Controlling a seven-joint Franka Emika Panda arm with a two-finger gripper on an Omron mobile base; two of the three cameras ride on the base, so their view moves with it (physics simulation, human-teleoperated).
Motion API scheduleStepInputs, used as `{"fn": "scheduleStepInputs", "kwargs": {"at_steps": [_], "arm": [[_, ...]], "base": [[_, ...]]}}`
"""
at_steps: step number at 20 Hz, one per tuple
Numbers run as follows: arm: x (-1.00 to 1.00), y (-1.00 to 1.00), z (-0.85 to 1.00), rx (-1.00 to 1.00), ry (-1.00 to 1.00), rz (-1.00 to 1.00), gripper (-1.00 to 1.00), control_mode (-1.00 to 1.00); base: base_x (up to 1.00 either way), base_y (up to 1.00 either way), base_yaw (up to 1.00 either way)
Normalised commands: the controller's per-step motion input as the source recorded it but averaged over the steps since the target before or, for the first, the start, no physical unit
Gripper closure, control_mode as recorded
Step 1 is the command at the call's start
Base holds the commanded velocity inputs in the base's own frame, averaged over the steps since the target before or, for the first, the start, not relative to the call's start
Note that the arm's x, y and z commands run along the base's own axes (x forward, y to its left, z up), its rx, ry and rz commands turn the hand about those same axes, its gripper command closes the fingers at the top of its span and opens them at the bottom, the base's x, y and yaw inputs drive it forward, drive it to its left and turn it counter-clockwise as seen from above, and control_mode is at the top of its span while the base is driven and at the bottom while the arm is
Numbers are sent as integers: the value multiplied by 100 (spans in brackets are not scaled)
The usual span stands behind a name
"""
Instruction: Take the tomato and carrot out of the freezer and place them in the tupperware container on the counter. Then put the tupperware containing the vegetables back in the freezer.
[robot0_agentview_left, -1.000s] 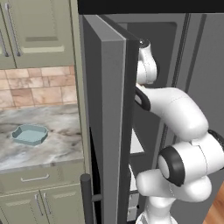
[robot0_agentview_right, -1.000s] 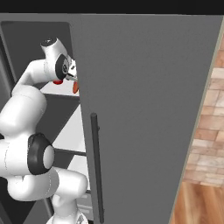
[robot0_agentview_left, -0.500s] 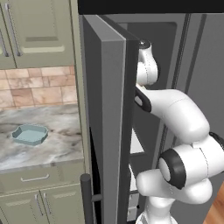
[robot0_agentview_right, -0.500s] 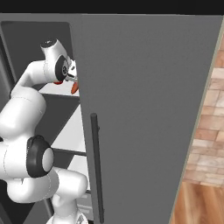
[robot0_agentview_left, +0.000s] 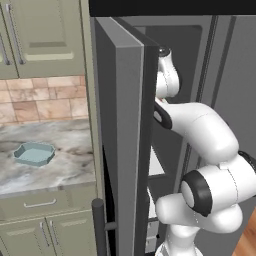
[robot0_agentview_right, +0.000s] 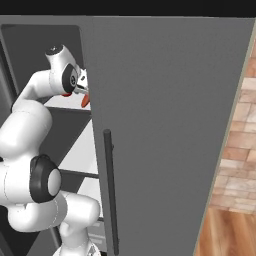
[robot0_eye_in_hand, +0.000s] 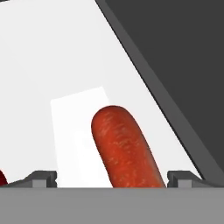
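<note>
my fingers spread wide over the carrot on the freezer shelf

no brand, label or writing could be read on anything i looked at.

the freezer (robot0_agentview_left: 125, 125) was the biggest thing before me, a tall dark grey cabinet with its door swung open toward me and a long dark bar handle (robot0_agentview_right: 111, 195) running down the front. white shelves showed inside it. my arm reached up into the upper part of it.

to the left stood the counter (robot0_agentview_left: 65, 165), grey-white veined marble over sage green cabinets (robot0_agentview_left: 47, 227) with silver handles. on it sat the tupperware container (robot0_agentview_left: 34, 153), shallow, pale blue-grey, with cut-off corners and no lid, well apart from the freezer.

my gripper (robot0_eye_in_hand: 111, 178) was spread wide, its two dark fingertips (robot0_eye_in_hand: 41, 178) far apart at either side of the hand view. it pinched nothing.

the carrot (robot0_eye_in_hand: 124, 148) lay on the white shelf (robot0_eye_in_hand: 48, 65) between those tips, a short orange-red stick with a rounded end pointing away from me and a faintly speckled skin. in the right base view it showed as a small orange-red sliver just beside my hand. i could not tell whether either fingertip touched it.

a dark red sliver (robot0_eye_in_hand: 2, 178) sat at the lower left edge of the hand view; i could not tell what it was.
</note>
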Motion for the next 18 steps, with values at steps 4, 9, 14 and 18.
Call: {"fn": "scheduleStepInputs", "kwargs": {"at_steps": [4, 9, 14, 18], "arm": [[16, -29, -62, 0, 3, 0, -100, -100], [21, -20, -77, 0, 6, 0, 100, -100], [18, -21, -68, 0, 2, 0, 100, -100], [6, -15, -74, 0, 0, 2, 100, -100]], "base": [[0, 0, 0], [0, 0, 0], [0, 0, 0], [0, 0, 0]]}}
